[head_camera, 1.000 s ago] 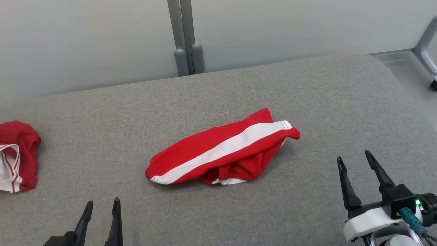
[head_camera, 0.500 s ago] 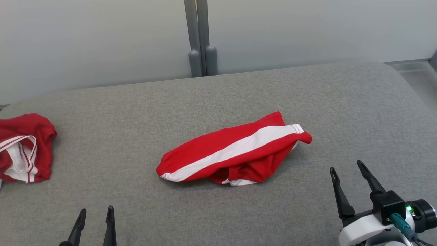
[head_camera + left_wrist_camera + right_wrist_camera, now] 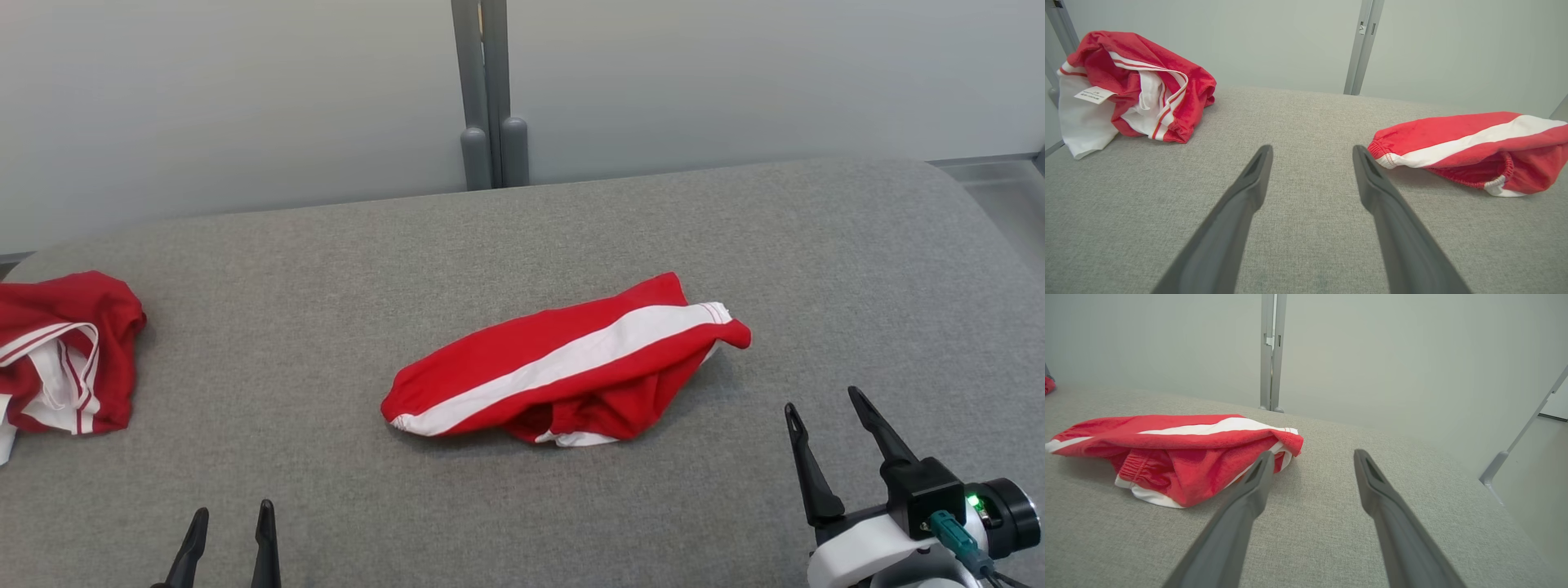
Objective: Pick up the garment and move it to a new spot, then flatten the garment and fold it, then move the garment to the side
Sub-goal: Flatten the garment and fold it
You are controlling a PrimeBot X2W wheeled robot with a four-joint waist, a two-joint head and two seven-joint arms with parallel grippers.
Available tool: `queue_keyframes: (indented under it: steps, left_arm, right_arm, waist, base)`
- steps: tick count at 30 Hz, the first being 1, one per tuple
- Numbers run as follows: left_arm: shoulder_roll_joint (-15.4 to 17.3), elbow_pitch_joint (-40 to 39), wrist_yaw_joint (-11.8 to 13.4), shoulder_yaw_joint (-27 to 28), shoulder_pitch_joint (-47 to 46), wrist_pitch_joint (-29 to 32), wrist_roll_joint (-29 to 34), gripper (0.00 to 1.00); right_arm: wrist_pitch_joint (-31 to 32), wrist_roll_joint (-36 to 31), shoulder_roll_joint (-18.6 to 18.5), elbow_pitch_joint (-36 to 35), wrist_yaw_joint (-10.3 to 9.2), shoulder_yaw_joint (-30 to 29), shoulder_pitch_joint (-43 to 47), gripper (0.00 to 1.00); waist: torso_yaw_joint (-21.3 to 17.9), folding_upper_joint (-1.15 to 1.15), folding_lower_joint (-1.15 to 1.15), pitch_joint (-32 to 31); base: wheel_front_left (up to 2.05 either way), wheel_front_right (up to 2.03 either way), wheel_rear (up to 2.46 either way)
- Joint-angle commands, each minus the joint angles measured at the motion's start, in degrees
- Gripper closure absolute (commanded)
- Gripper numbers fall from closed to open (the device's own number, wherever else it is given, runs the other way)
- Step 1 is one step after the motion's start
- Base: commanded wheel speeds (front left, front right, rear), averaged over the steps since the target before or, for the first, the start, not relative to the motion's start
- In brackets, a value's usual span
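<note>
Two pieces of clothing: both are red with white, and they lie well apart on the grey surface (image 3: 326, 269).
Task thing: the garment (image 3: 563, 367) lies near the middle of the head view, bunched and not flat. A broad white stripe runs along it from 8 o'clock to 2 o'clock, and an elastic opening with a white edge shows on its near side.
Other piece: the second garment (image 3: 61, 359) lies crumpled at 9 o'clock, at the edge of the surface. The left wrist view shows a white label (image 3: 1095, 94) on it.
Left arm: the left gripper (image 3: 233, 509) is at 7 o'clock in the head view, with its fingers apart and nothing between them. The garment is at 2 o'clock from it, not touching.
Right arm: the right gripper (image 3: 821, 398) is at 4 o'clock, with its fingers apart and empty. The striped end of the garment is at 10 o'clock from it, near but not touching.
Background: a grey post (image 3: 490, 90) stands at 12 o'clock before a pale wall (image 3: 204, 106).
</note>
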Motion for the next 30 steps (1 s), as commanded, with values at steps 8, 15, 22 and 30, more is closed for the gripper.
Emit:
queue_keyframes:
  steps: [8, 15, 22, 30]
  left_arm:
    - [0.65, 0.55, -0.47, -0.66, -0.59, -0.16, -0.2, 0.0]
    - [1.91, 0.39, -0.48, -2.21, -0.83, -0.16, -1.01, 0.0]
    - [2.3, 0.74, -0.49, -2.54, -1.37, -0.16, -1.54, 0.0]
    - [1.48, 1.65, -0.5, -4.11, -2.52, 0.94, -2.35, 0.0]
  right_arm:
    - [-0.18, 0.76, 0.34, 0.39, -0.08, -0.36, 0.38, 0.0]
    - [-0.18, 0.9, 0.7, 0.47, -0.08, -0.38, 0.48, 0.0]
    - [-0.18, 1.08, 0.98, 0.49, -0.08, -0.2, -0.39, 0.0]
    - [-0.18, 2.05, 0.85, 0.37, -0.08, 0.13, -3.15, 0.0]
  waist:
    - [-0.06, 0.0, 0.0, -0.01]
    - [0.04, 0.0, 0.0, 0.03]
    - [0.08, 0.0, 0.0, 0.38]
    - [-0.14, 0.0, 0.0, 0.41]
  base:
    - [0.0, 0.0, 0.0]
    - [0.0, 0.0, 0.0]
    - [0.0, 0.0, 0.0]
    - [0.0, 0.0, 0.0]
